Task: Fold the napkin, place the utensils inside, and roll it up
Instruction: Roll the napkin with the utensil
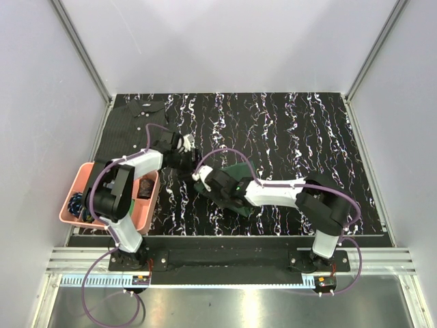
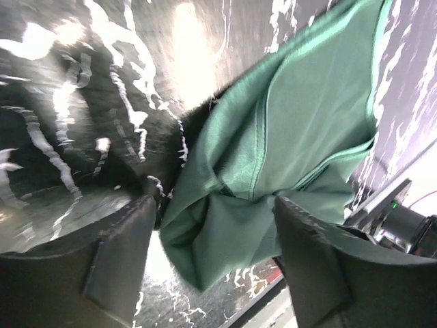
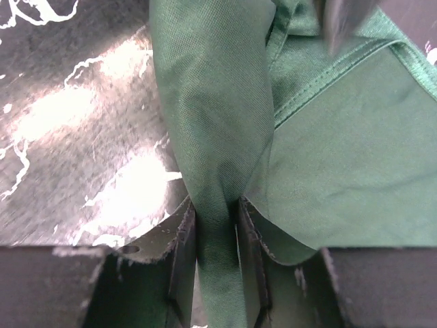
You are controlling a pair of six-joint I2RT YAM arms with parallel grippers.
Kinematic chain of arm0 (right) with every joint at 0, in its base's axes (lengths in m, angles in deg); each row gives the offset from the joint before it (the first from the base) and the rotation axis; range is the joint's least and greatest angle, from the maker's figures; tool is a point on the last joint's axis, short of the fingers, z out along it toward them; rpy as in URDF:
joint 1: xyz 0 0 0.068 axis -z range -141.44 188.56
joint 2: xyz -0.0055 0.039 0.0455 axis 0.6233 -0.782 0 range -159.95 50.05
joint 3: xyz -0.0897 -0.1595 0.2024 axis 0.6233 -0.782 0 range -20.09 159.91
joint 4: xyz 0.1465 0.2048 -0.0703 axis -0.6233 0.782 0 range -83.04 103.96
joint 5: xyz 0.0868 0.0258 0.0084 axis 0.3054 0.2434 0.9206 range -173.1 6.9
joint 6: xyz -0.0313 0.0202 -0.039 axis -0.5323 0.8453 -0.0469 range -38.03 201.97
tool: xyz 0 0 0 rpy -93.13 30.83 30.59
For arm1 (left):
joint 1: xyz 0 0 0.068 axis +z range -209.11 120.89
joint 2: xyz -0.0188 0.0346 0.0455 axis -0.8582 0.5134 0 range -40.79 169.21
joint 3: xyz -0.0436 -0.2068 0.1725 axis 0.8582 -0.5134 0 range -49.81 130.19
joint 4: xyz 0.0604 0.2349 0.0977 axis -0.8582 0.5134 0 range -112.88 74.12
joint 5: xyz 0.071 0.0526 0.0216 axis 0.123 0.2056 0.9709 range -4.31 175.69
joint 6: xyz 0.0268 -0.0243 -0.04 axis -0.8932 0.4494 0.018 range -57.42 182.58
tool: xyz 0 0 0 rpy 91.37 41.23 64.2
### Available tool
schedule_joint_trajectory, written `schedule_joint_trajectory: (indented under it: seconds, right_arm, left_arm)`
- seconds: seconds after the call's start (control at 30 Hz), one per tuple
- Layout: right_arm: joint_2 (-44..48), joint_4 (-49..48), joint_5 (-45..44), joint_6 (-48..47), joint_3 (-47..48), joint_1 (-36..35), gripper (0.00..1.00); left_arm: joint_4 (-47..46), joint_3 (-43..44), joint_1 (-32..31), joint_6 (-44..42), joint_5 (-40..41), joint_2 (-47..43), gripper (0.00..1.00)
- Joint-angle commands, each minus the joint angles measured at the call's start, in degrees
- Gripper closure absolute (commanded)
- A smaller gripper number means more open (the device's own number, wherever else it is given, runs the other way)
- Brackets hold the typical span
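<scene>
The dark green napkin (image 1: 240, 179) lies crumpled left of the table's middle. My right gripper (image 1: 202, 180) is at its left end, shut on a bunched fold of the napkin (image 3: 328, 171); the cloth runs up between the pinching jaws of this gripper (image 3: 217, 219). My left gripper (image 1: 186, 146) is just beyond, above the same end, and stands open. In the left wrist view a loose corner of the napkin (image 2: 300, 123) hangs between the wide-apart fingers of that gripper (image 2: 215, 212). The utensils are out of view.
A pink bin (image 1: 76, 183) holding dark items stands at the table's left edge beside the left arm. A dark pinstriped shirt (image 1: 145, 111) lies at the back left corner. The right arm's wrist (image 2: 403, 222) shows close by in the left wrist view.
</scene>
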Motion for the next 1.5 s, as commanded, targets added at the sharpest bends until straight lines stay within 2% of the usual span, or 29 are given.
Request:
schedule_joint_trajectory:
  seconds: [0.0,0.17,0.4,0.57,0.77,0.97,1.2,1.47]
  right_arm:
    - [3.61,0.44,11.42,6.37,-3.64,3.42,0.67]
    - [5.90,-2.11,18.47,7.52,-6.81,7.55,0.67]
    - [5.90,-7.21,33.57,10.94,-9.62,15.55,0.68]
    - [3.01,-9.49,42.72,13.14,-10.15,19.94,0.68]
    - [-0.77,-13.53,49.75,15.33,-10.86,23.81,0.69]
    - [-4.73,-17.84,55.66,18.68,-12.26,28.56,0.70]
    - [-8.16,-18.20,58.30,18.86,-11.47,30.23,0.71]
    - [-9.92,-18.46,59.79,18.86,-11.21,31.03,0.71]
  left_arm:
    - [-1.85,0.86,1.96,-0.12,3.63,-5.85,0.24]
    - [-7.20,-4.67,2.66,1.29,4.35,-11.12,0.23]
    - [-18.90,-11.79,2.49,2.08,-2.58,-14.64,0.24]
    - [-22.85,-12.59,0.39,0.94,-4.62,-13.85,0.25]
    - [-24.44,-11.19,-2.87,0.32,-4.18,-10.43,0.30]
    - [-22.95,-10.83,-3.05,-0.90,-1.90,-8.32,0.31]
    - [-23.30,-10.31,-3.22,-1.70,-1.28,-6.12,0.32]
    - [-25.06,-11.01,-3.84,-2.40,1.26,-3.30,0.39]
